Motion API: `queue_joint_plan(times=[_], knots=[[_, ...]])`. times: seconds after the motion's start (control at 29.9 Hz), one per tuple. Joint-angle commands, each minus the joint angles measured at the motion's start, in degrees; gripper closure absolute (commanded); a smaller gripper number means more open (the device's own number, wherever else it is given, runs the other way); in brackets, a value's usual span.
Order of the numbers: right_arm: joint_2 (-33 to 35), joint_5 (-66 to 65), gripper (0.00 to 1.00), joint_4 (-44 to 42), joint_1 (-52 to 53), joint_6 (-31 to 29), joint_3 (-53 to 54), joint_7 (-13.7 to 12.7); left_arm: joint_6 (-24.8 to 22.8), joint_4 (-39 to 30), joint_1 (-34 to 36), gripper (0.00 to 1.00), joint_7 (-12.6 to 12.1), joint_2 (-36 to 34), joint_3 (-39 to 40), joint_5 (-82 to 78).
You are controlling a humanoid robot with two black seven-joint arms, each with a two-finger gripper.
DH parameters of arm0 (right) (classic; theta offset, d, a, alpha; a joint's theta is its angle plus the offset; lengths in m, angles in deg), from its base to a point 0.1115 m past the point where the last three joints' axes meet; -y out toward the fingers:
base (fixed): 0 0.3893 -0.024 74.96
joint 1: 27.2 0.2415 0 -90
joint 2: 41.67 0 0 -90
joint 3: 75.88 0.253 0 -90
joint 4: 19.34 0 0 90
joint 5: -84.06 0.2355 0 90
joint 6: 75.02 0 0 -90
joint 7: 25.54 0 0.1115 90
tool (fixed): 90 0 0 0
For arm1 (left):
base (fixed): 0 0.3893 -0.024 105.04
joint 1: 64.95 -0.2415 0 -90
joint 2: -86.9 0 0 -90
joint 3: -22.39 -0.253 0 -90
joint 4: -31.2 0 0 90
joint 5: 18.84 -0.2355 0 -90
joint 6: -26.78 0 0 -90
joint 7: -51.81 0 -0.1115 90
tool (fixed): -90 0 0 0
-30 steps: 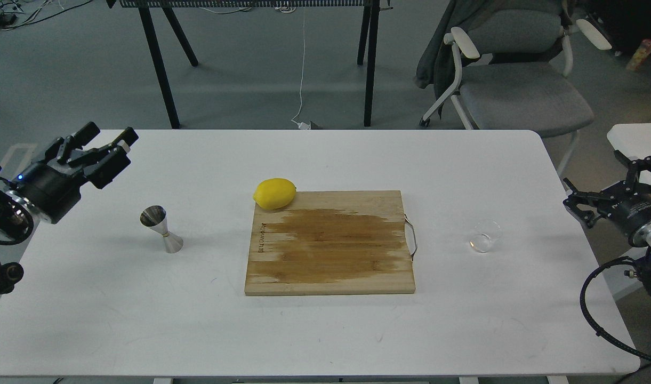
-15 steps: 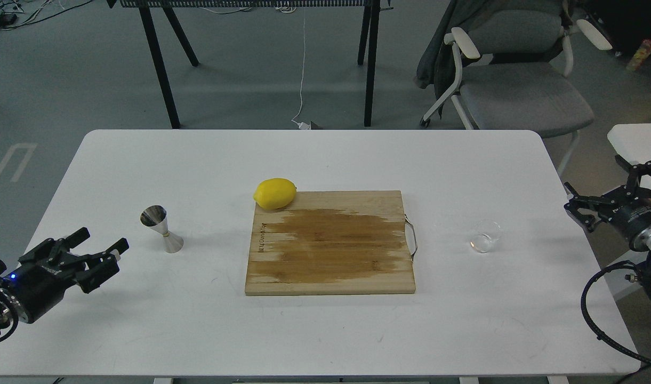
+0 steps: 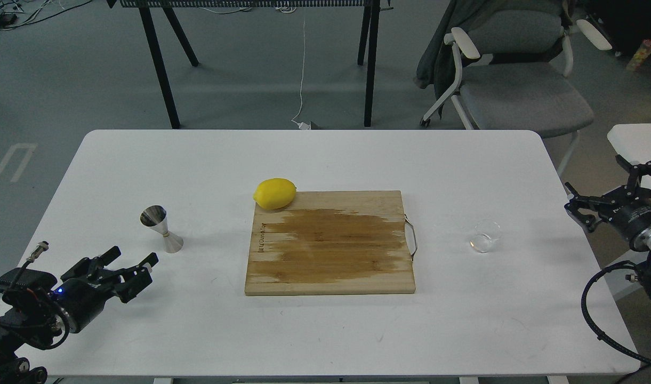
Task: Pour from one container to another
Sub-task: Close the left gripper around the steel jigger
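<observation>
Where the white rectangular table (image 3: 314,160) rounds off at its near left corner, the black two-finger left gripper (image 3: 135,265) hangs low over the surface, fingers spread apart and holding nothing. Just beyond it stands the shiny steel hourglass-shaped jigger (image 3: 161,229), upright on its cone base, with bare white tabletop around it on every side. At the middle lies the rectangular bamboo cutting board (image 3: 330,242), its grain darkened by a broad wet-looking patch, a thin wire handle on its right edge. A smooth yellow lemon (image 3: 274,193) sits at the board's far left corner. To the right, well apart from the board, rests the small clear round glass cup (image 3: 486,236). Past the table's right edge the black right gripper (image 3: 605,200) hovers, fingers parted and empty, near the cup's side.
</observation>
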Motion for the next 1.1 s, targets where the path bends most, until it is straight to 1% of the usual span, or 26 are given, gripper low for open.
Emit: queue_joint_plan(times=[0.0,0.3,0.57,0.77,1.07], knots=[[0.00,0.00,0.00,0.09,0.00,0.00,0.00,-0.01,-0.01,0.83,1.48,0.00,0.00,0.88,-0.11,0.09],[0.00,0.00,0.00,0.00,-0.09,0.00,0.00,-0.01,-0.01,1.53,2.79,0.00,0.00,4.04,-0.20,0.18],[0.00,0.00,0.00,0.09,-0.26,0.00,0.08,-0.01,-0.01,3.99,4.11,0.00,0.00,7.03,-0.20,0.09],[0.00,0.00,0.00,0.09,-0.26,0.00,0.00,-0.01,-0.01,7.06,5.87,0.01,0.00,9.49,-0.29,0.09],[0.00,0.00,0.00,0.00,-0.26,0.00,0.08,-0.01,-0.01,11.46,8.15,0.06,0.00,12.74,-0.38,0.00]])
